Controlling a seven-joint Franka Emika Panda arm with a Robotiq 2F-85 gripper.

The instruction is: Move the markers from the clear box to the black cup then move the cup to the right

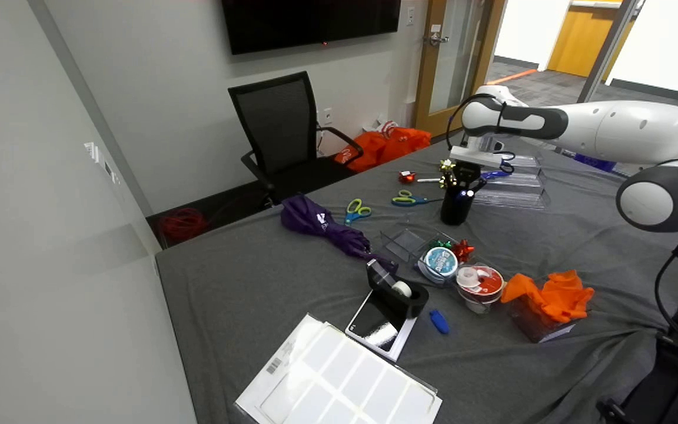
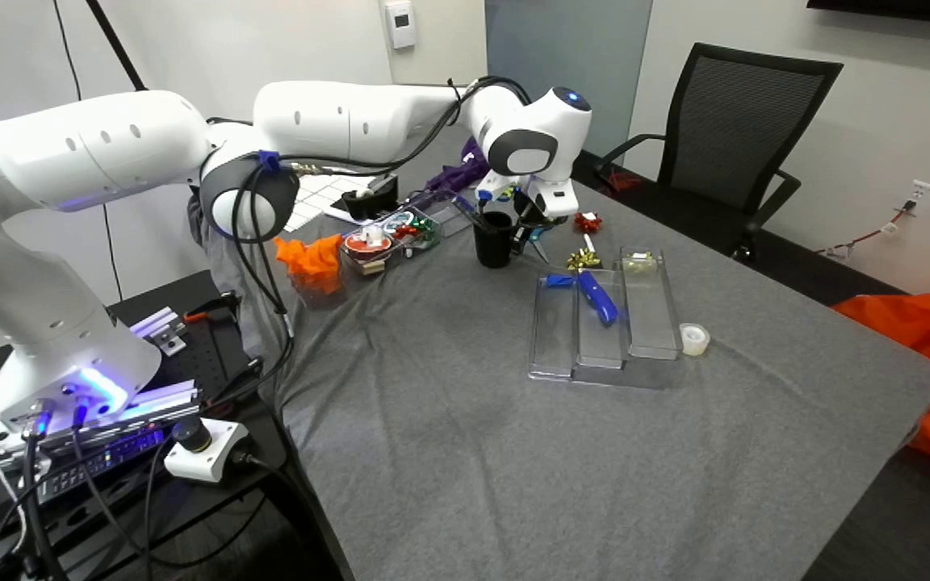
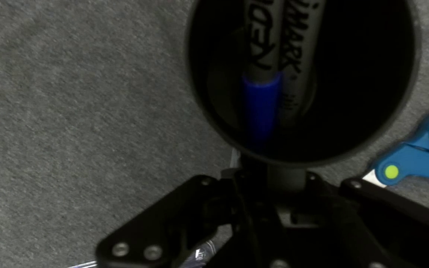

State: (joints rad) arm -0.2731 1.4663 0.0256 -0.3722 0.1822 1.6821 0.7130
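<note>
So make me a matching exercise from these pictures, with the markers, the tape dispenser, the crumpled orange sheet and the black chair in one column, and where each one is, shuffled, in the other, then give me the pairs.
Things
1. markers
2. tape dispenser
3. crumpled orange sheet
4. black chair

Places
A. beside the table
B. poking out of a small see-through container
C. inside the black cup
D. at one end of a flat black-and-white box

Right pairs: 1-C, 2-D, 3-B, 4-A.
</note>
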